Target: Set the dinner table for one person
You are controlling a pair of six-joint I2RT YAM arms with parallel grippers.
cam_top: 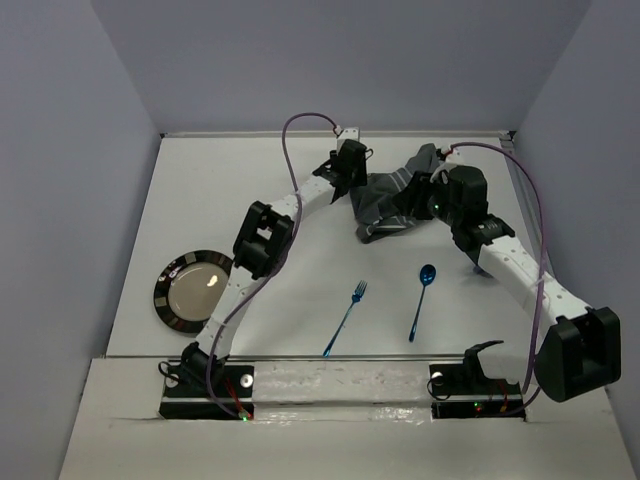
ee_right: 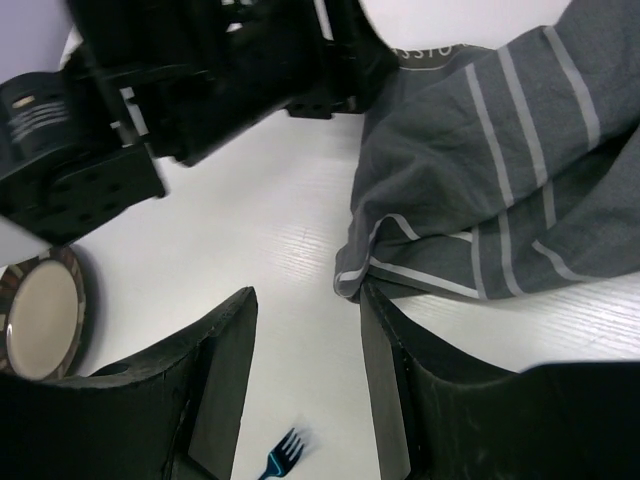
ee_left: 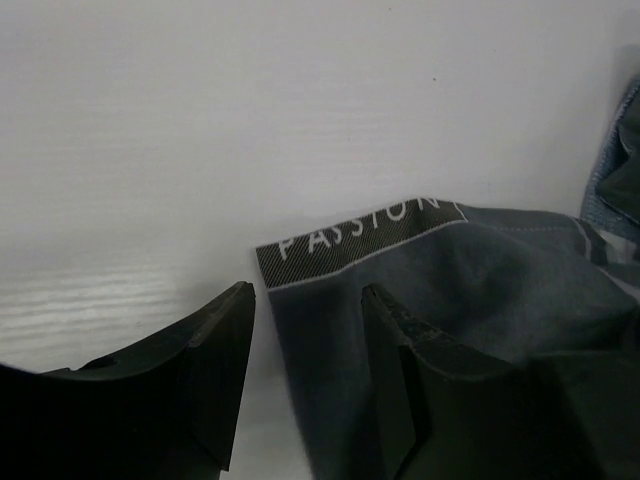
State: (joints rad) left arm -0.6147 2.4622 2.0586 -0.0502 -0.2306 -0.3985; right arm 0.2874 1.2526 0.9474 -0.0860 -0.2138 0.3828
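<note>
The dinner table [cam_top: 220,190] is the large white tabletop. A dark grey striped placemat [cam_top: 392,192] lies crumpled at its far middle. My left gripper [cam_top: 354,190] is open at the mat's left edge. In the left wrist view [ee_left: 305,300] the jaws straddle that edge, just below the mat's corner band [ee_left: 360,230] printed "PASSION". My right gripper [cam_top: 420,208] is open at the mat's right front. In the right wrist view [ee_right: 305,295] a folded corner of the mat [ee_right: 470,180] sits just at the tip of the right finger [ee_right: 385,360]; nothing is gripped.
A dark-rimmed round plate [cam_top: 192,288] lies at the left and also shows in the right wrist view [ee_right: 40,318]. A blue fork [cam_top: 345,318] and a blue spoon [cam_top: 421,300] lie near the front middle. The fork's tines [ee_right: 287,455] show between my right jaws. Grey walls enclose the table.
</note>
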